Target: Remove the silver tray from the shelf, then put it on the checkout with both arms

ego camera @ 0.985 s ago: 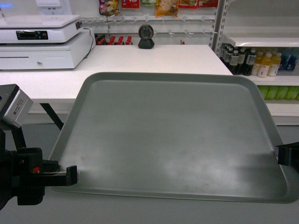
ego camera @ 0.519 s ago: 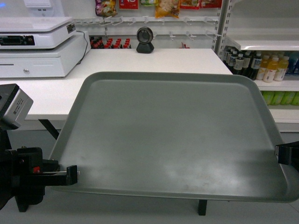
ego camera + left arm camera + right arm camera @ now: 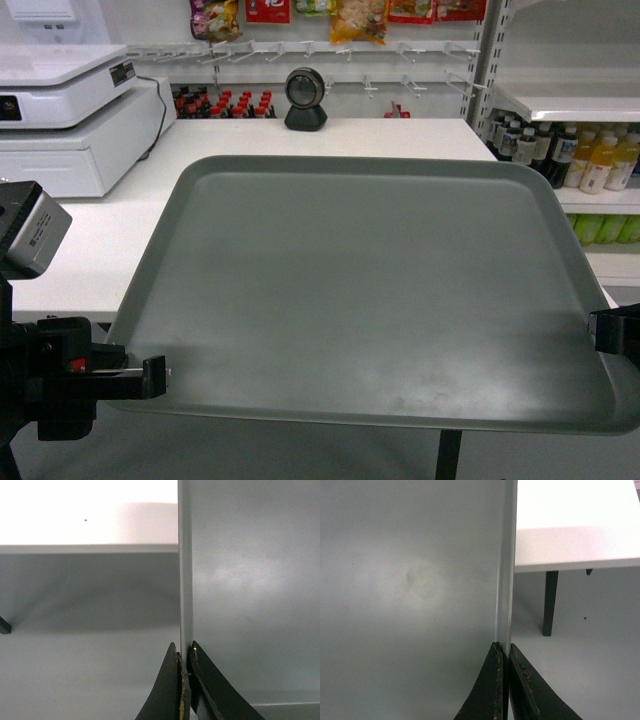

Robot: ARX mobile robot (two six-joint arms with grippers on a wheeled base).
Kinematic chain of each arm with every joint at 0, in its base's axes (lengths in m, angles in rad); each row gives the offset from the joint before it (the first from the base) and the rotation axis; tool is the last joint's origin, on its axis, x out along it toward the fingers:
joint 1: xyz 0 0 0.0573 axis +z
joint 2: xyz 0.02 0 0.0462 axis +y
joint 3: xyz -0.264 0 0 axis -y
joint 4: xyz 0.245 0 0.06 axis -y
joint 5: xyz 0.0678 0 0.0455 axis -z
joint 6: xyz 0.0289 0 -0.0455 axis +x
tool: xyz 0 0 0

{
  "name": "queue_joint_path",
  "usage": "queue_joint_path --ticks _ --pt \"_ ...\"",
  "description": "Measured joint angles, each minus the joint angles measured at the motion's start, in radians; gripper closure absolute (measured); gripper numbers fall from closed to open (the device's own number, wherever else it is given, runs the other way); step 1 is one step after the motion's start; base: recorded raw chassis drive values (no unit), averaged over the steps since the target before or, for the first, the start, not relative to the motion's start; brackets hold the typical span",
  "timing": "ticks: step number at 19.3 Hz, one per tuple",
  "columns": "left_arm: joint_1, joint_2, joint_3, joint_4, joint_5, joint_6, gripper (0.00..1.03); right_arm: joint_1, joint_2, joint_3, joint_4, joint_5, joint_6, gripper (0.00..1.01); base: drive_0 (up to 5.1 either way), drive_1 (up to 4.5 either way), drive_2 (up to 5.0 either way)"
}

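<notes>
Since the earlier frames, the checkout point(image 3: 330, 135) had grown nearer and slid lower in the head view: the register point(image 3: 70, 110) had drifted toward the left edge, the scanner point(image 3: 305, 98) sat larger and lower, and a black table leg point(image 3: 448, 455) had come into sight under the tray's near rim. Relative to the camera the silver tray point(image 3: 370, 290) and both arms had hardly changed place, so the whole robot seemed to have rolled forward with its load.

On the left, the left gripper point(image 3: 155, 374) was pinched onto the tray's left rim near the front corner; its wrist view showed the two dark jaws closed on the thin lip point(image 3: 185, 580). The tray itself hung in the air between the arms, off the shelf point(image 3: 565, 100) and not yet on the counter, its far edge reaching over the white top. On the right, the right gripper point(image 3: 600, 330) was only partly in frame in the head view, but its wrist view showed the jaws clamped on the right rim point(image 3: 506, 570).

The tray looked stiff and fairly light, with a smooth, likely slippery surface. Being so broad, it would probably tip or twist if one side slackened, so opposite rim holds, as here, seemed the sound grip.
</notes>
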Motion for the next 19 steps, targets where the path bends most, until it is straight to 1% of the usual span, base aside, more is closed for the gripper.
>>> queue_joint_path --ticks 14,19 --pt "0.000 0.000 0.000 0.000 0.000 0.000 1.00 0.000 0.000 0.000 -0.001 0.000 0.000 0.99 -0.1 3.92 -4.1" --pt "0.000 0.000 0.000 0.001 0.000 0.000 1.00 0.000 0.000 0.000 0.001 0.000 0.000 0.99 0.0 0.00 0.0"
